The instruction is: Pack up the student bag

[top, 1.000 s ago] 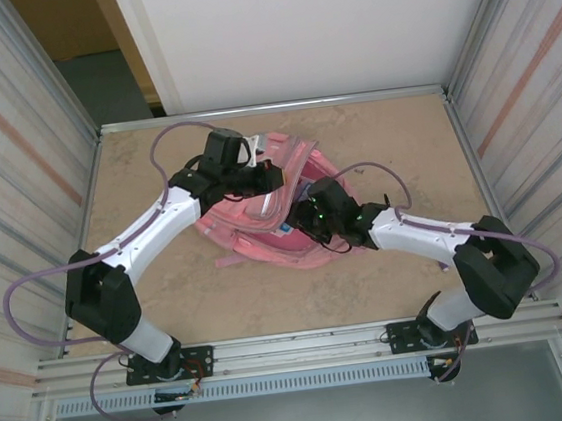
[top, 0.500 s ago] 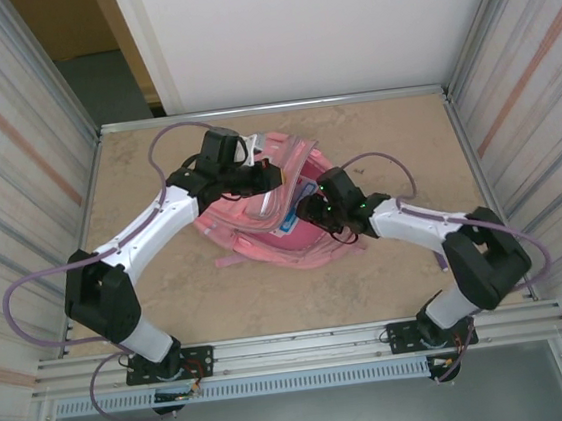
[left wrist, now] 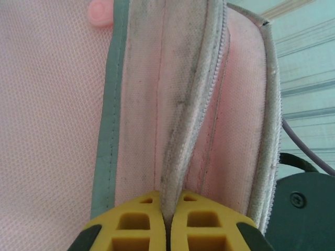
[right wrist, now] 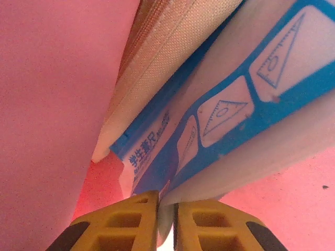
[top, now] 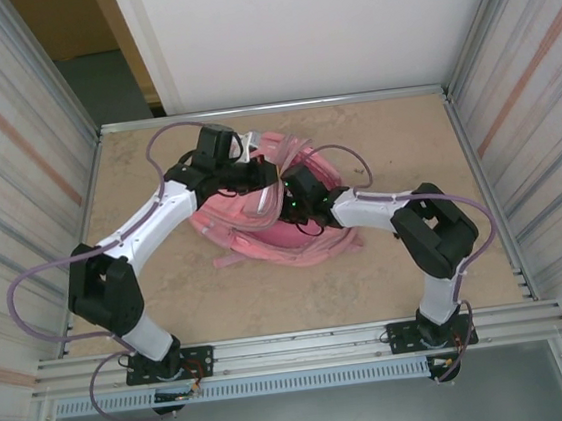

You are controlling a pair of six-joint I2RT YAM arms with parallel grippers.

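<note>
Student bag [top: 264, 237] lies in a pink heap about the middle of the tan worktop [top: 404, 137], a little toward the far edge, and both my arms reach in over it from either side.

My left claw [top: 269, 176] sits at the upper part of the bag. From the left wrist I see that claw [left wrist: 167, 201] with its yellow fingers [left wrist: 131, 222] pressed together on a grubby whitish zip edge [left wrist: 183, 115], which runs up and away from the tips. Pink mesh fabric of the bag [left wrist: 52, 130] spreads to the left of it, past a grey-green strip of trim [left wrist: 107, 136].

My right claw [top: 288, 202] is just beside the left one, down among the bag's folds. From the right wrist, that claw [right wrist: 166, 201] is nipped on the near edge of a blue-and-white packet [right wrist: 235, 104] printed with set-square drawings and Chinese characters. The packet slants up to the right, with smooth pink bag fabric [right wrist: 52, 78] to its left and below it on the right.
</note>
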